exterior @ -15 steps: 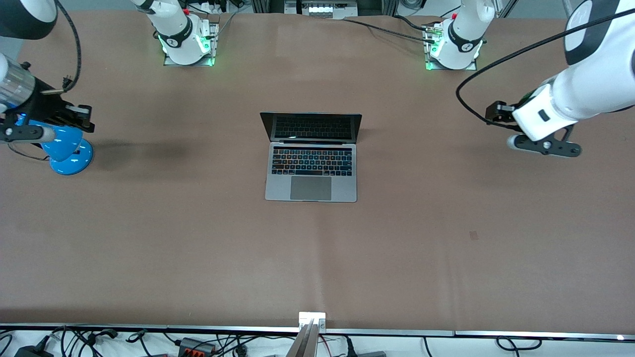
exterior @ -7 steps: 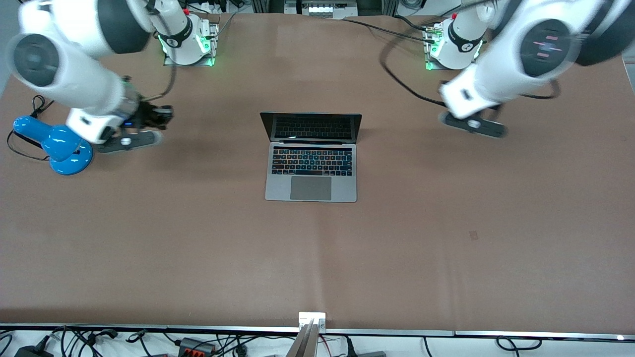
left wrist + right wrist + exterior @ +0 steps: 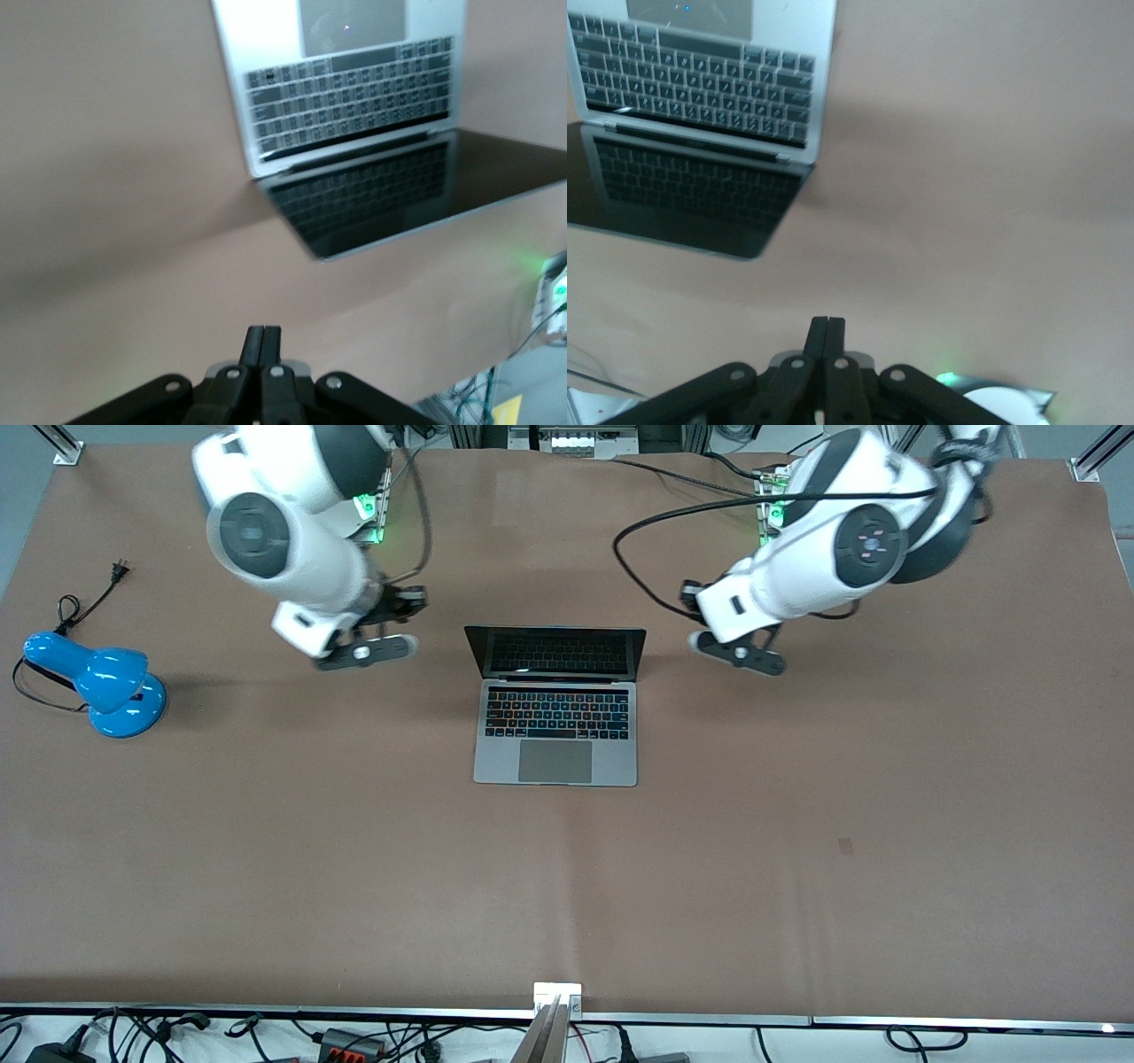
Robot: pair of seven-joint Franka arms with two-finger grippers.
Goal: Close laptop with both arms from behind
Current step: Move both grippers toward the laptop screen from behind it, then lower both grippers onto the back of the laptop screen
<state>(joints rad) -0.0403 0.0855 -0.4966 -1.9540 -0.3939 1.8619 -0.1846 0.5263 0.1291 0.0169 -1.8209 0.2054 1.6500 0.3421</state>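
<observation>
Left gripper (image 3: 263, 341) and right gripper (image 3: 827, 334) — pinched closed, empty — flanking open laptop (image 3: 556, 704).

We see the laptop (image 3: 556, 707) open in the middle of the table (image 3: 797, 850), its screen upright — the one obstacle between the two arms. The left pincer (image 3: 740, 654) hangs over bare table toward the left arm's end, the right pincer (image 3: 365, 652) over bare table toward the right arm's end, each beside the screen with a gap to it. A blue lamp (image 3: 99, 683) and its cord stand well apart — out at the right arm's end.
</observation>
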